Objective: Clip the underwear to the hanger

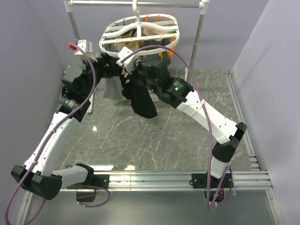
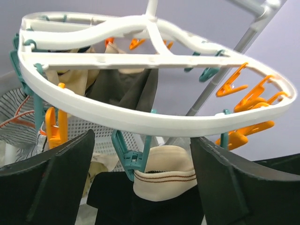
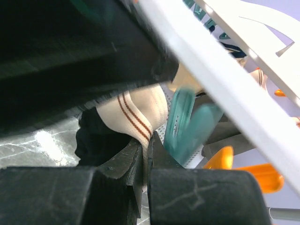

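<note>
Between the right jaws, underwear (image 3: 137,115).

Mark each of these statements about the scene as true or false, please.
1. A teal clothespin on the hanger grips the beige waistband of the underwear. True.
2. The left fingers are closed on that clothespin. False: they stand wide open, one on each side of it.
3. The right fingers are shut on the waistband. True.
4. The left fingers hold the hanger up. False: it hangs from the rail.
5. Every clothespin on the hanger is teal. False: there are also orange clothespins.
</note>
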`<state>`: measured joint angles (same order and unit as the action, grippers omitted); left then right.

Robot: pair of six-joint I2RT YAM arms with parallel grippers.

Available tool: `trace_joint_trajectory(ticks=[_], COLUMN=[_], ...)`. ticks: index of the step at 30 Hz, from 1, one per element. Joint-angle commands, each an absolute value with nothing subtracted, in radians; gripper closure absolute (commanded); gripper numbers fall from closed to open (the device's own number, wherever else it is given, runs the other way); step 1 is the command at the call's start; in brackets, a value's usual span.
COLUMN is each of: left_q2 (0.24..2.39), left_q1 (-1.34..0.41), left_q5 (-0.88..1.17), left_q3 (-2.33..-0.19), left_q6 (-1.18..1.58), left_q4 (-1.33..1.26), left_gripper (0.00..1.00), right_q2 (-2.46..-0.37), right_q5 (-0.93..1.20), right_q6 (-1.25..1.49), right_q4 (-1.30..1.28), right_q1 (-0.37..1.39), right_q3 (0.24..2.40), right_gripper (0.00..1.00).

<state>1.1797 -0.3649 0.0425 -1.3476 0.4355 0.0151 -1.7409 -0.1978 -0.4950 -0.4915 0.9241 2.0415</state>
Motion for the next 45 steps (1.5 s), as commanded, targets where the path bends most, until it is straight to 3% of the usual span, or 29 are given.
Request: trace_joint_trajectory(ticks=[1,14,20,29,37,45], left_q2=[1.129,1.043,0.979,0.928,0.887,0.983], left_q1=[-0.333,-0.264,-0.229,-0.178,-0.178,-0.228], left_q5=[0.096,0.109,0.055,0.13,0.458,0.325], left_q3=[-1.342,-1.278,-1.213,-1.161,-1.059,-0.987], left_q6=[0.494,0.572,0.546,0.359,0.164,0.241], left_q4=[-0.064,-0.034,0.049,0.239,0.304,0.263], left_gripper=[0.08,0.02,0.01,0.01,0.01,0.01], right_q2=[-1.736,-1.71,-1.69,-1.588,-1.37,-1.295], right_q5=[-0.186,-0.103,0.029,0.166,0.316,0.448], right_q6=[-0.482,-0.446,-0.419,-0.351,-0.174,0.067], right_q4=[-0.434,-0.407,-0.41,-0.394,-0.351,-0.206], right_q1=[0.919,0.919,0.919,0.916,0.824,0.571], right_q3=[2.082,1.993,1.945,1.777,1.488,1.22], right_gripper=[1.0,0.98,0.71,0.42,0.41,0.43])
